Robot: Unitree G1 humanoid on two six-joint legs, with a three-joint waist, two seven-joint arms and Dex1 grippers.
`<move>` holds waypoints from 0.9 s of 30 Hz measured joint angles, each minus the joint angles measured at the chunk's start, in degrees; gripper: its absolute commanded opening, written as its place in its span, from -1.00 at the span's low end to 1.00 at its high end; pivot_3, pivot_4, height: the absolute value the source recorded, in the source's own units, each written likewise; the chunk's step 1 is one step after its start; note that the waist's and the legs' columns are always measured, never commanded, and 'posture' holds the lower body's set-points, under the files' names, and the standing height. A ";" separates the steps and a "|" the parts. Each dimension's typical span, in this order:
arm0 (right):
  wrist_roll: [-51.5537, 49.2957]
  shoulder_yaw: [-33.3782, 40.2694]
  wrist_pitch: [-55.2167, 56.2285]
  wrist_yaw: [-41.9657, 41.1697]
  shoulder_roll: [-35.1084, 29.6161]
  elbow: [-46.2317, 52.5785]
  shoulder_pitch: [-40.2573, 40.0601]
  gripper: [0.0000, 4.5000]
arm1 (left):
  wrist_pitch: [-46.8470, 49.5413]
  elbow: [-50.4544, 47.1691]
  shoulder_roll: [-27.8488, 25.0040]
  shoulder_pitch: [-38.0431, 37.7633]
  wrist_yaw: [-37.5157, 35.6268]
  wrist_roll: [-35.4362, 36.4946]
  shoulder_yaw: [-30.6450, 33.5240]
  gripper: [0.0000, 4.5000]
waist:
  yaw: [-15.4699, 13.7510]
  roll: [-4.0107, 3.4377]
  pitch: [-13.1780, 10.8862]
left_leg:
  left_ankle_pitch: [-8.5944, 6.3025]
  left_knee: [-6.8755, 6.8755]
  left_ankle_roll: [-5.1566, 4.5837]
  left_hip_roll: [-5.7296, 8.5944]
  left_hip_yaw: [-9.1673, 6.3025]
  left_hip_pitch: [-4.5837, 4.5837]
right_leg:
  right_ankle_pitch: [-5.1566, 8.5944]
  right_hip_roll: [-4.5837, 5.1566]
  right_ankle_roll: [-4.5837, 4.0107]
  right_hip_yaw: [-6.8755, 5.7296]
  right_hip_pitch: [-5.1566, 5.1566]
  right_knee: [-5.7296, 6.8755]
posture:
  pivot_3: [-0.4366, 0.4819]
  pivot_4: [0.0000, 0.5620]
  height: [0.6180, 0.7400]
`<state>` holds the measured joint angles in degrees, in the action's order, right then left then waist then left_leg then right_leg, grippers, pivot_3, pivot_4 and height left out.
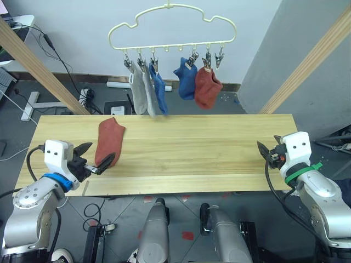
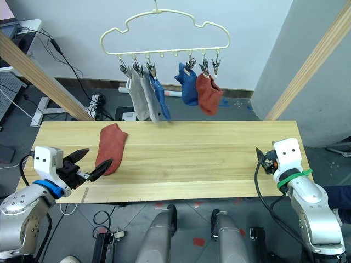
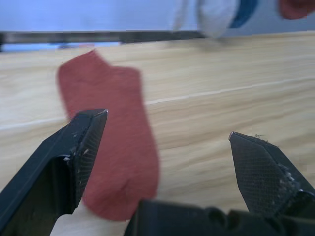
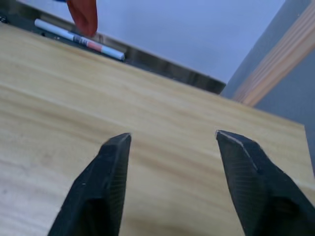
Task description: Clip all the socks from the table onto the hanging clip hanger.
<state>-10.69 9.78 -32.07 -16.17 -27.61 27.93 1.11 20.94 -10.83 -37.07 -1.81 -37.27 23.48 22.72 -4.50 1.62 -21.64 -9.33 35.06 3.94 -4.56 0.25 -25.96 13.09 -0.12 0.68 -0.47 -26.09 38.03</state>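
Observation:
One rust-red sock (image 1: 109, 139) lies flat on the left part of the light wooden table (image 1: 208, 148). My left gripper (image 1: 103, 151) is open at the sock's near end, one finger on each side of it; the left wrist view shows the sock (image 3: 113, 147) just ahead of the fingers (image 3: 83, 142). My right gripper (image 4: 172, 135) is open over bare wood near the table's right edge. Above the far edge hangs the pale-yellow clip hanger (image 1: 170, 27) with two grey socks (image 1: 140, 90), two blue socks (image 1: 186, 79) and a red sock (image 1: 207, 87) clipped on. Its rightmost clip (image 1: 219, 56) holds nothing.
Slanted wooden poles stand at the back left (image 1: 38, 66) and back right (image 1: 312, 60) of the table. Cables and a power strip (image 1: 88, 97) lie on the floor behind the table.

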 measured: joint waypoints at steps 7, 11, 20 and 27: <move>0.45 0.03 -0.04 -0.05 0.11 0.09 -0.51 0.36 | 0.22 0.06 0.05 -0.04 0.51 0.51 0.01 1.00 | -0.03 0.00 0.00 | 0.00 0.00 0.00 0.02 0.02 0.00 | 0.00 0.01 0.00 0.02 0.01 0.00 | 0.39 0.28 1.00; 0.50 0.06 -0.04 -0.09 0.11 0.09 -2.11 0.36 | -0.15 0.85 0.81 -0.66 1.63 0.38 0.08 1.00 | -0.02 0.00 0.00 | 0.00 0.00 0.00 0.01 0.01 0.01 | 0.00 0.01 0.00 0.01 0.01 0.01 | 0.38 0.28 1.00; 0.42 0.20 -0.04 -0.13 0.11 0.09 -2.27 0.36 | -1.34 2.11 0.81 -0.76 1.82 0.27 0.11 1.00 | -0.02 0.00 0.00 | 0.00 0.02 0.00 0.01 0.02 0.01 | 0.00 0.01 0.00 0.02 0.01 0.01 | 0.38 0.29 1.00; -3.16 1.76 -2.15 -1.51 1.28 0.09 -2.51 0.88 | -1.41 2.11 0.80 -0.78 1.81 0.27 0.11 1.00 | -0.02 0.00 0.01 | 0.00 0.02 0.00 0.01 0.02 0.01 | 0.00 0.01 0.00 0.03 0.02 0.02 | 0.38 0.29 1.00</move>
<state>-13.85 11.54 -34.22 -17.68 -26.33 28.02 -1.41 19.52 -8.73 -36.26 -2.59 -35.46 23.75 22.83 -4.52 1.63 -21.64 -9.33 35.08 3.94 -4.55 0.28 -25.94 13.09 -0.11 0.69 -0.44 -26.07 38.05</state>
